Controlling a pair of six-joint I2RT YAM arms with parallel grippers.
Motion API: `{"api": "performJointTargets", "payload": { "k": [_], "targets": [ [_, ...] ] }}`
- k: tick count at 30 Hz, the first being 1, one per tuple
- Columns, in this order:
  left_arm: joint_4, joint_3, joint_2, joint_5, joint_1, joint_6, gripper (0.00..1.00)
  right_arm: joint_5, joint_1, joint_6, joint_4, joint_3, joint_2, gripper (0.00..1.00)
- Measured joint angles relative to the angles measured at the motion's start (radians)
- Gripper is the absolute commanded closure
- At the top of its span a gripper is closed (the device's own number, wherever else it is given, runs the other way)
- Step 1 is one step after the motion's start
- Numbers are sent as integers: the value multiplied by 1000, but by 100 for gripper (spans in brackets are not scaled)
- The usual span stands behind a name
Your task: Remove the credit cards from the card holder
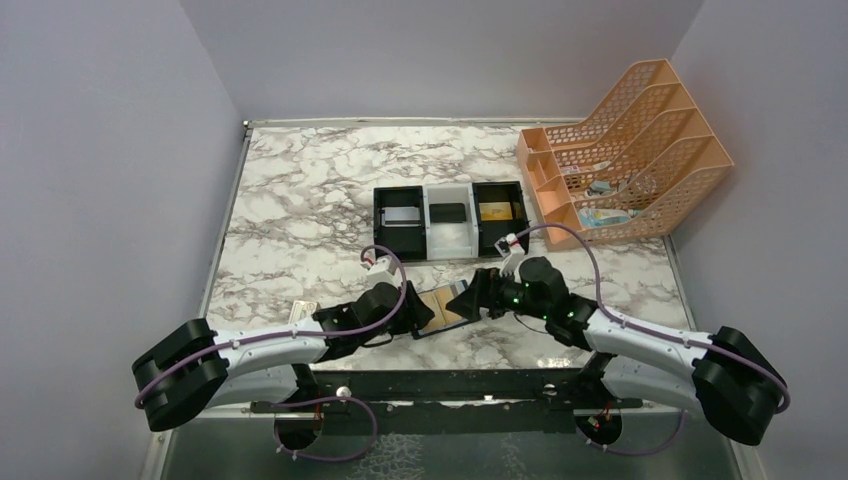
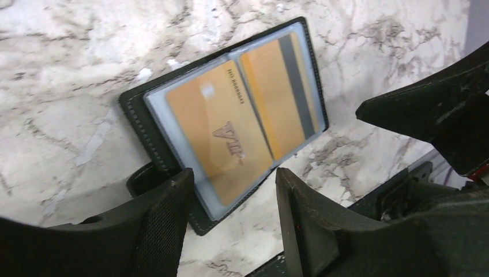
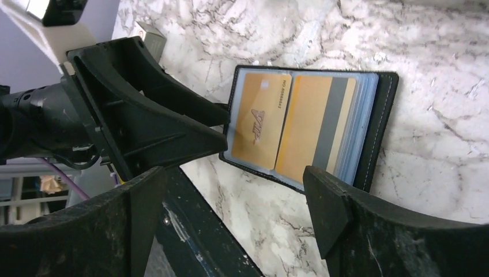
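Gold cards (image 3: 262, 121) in open black card holder (image 3: 382, 130)

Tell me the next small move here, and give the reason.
Probably lower the right gripper onto the striped gold card and pinch its edge. The card holder lies open on the table, that card and the lettered gold card both in clear sleeves. The right gripper hangs open above, holding nothing; the left gripper sits at the holder's edge, jaws apart.

Pale lavender-grey walls (image 1: 100, 150) close in on three sides of a white marble-patterned table (image 1: 300, 190) (grey-veined, evenly lit), with a peach lattice file rack (image 1: 640, 140) standing at its far right corner.
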Motion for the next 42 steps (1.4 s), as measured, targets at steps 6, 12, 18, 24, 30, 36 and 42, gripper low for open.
{"api": "performJointTargets", "payload": {
  "k": [6,12,18,24,30,36,42],
  "targets": [
    [-40,-47,-39,-33,-1,-7,55,-76,-1,42,12,29,127,28],
    [-70,-53,-73,-46,-1,-3,63,-166,-1,39,-21,166,269,42],
    [-89,-72,-132,-55,-1,1,64,-200,-1,24,-58,264,396,51],
    [-107,-72,-221,-57,-1,10,63,-219,-1,-10,-99,307,501,61],
    [-75,-71,-212,-57,-1,34,69,-202,-1,-45,-153,356,567,62],
    [-36,-65,-86,-56,-1,35,71,-160,-1,-66,-177,356,572,62],
    [-80,4,13,-76,-1,48,72,-157,-1,-70,-172,356,581,62]
  ]
}}
